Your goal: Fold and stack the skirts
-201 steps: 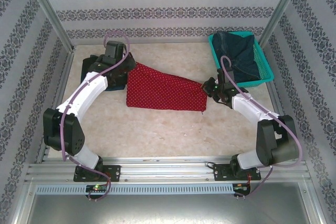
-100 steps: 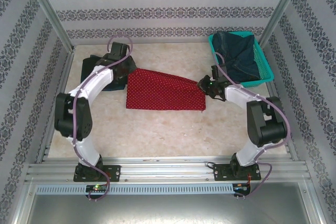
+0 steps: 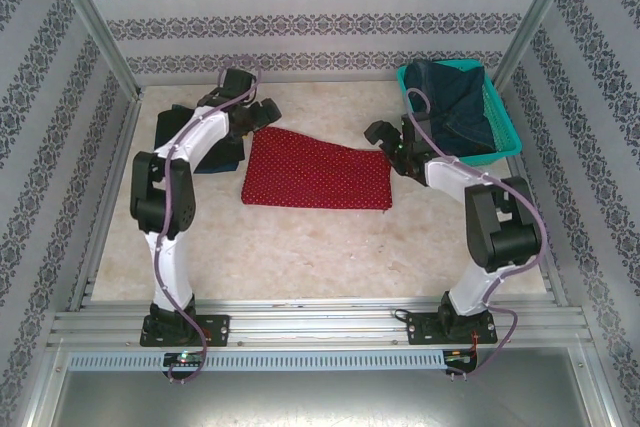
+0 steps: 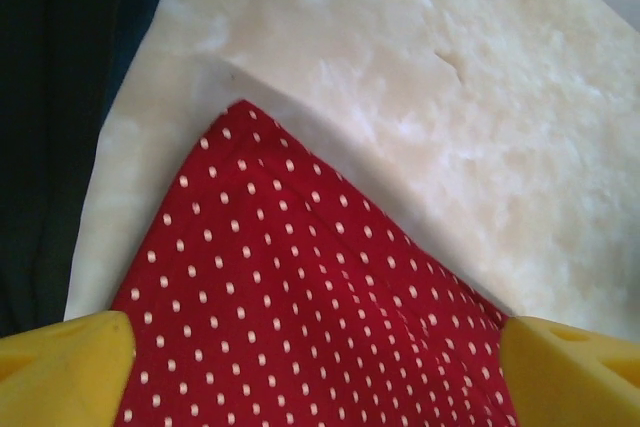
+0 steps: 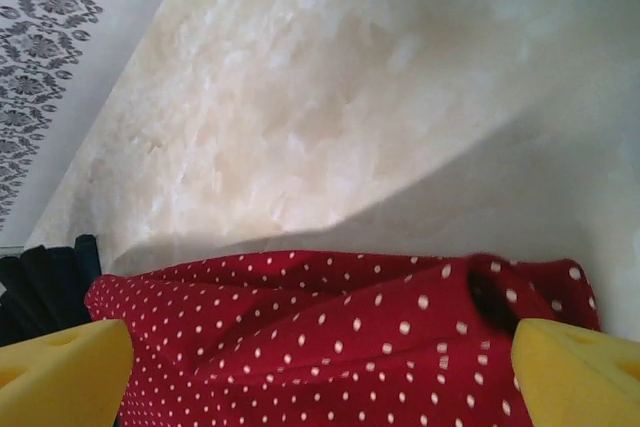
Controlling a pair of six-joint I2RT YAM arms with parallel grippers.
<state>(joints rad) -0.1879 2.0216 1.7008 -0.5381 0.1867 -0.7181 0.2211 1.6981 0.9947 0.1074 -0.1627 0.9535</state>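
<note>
Looks like a robot test booth in a lab. Boxed in by patterned wallpaper panels (image 3: 320, 22) on aluminium posts (image 3: 90, 22), with a marble-look surface (image 3: 300, 247) and slotted mounting rails (image 3: 320, 323).

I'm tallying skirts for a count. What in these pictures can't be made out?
1. dark pile, top view: the left arm covers part; garment count unclear.
2. denim in the basket, top view: crumpled, too small to tell one skirt from two.
3. red dotted skirt, wrist views: cut off by the bottom edge.
</note>
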